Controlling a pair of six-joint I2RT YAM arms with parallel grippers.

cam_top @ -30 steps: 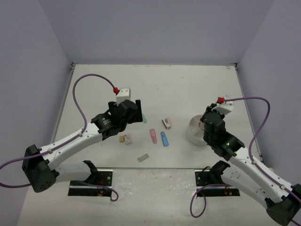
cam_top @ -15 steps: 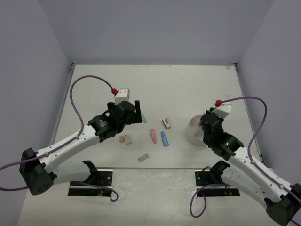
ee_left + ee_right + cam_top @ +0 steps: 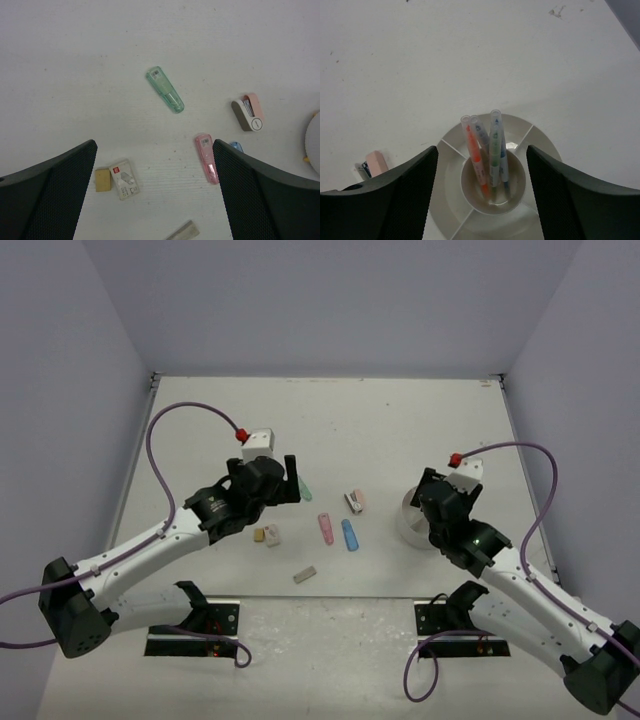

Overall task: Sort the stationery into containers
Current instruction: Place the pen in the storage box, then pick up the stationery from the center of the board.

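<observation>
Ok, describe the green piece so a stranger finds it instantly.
Start at the round white organizer on the right, then look left to the loose items. The green piece lies at their far edge, topmost in the overhead view. Its lookalike neighbours are a pink piece and a blue piece.

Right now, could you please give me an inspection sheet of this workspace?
Surface: white table, faint specks.
Job's things: pens standing in the organizer's centre cup; green piece, pink piece, blue piece, stapler-like piece, tan block, white block and grey block loose on the table.
Clutter: nothing seen.
Grippers: left gripper open above the loose pieces; right gripper open above the organizer; both empty.
Cables: purple cables loop off both arms.
Surroundings: plain lavender walls.
</observation>
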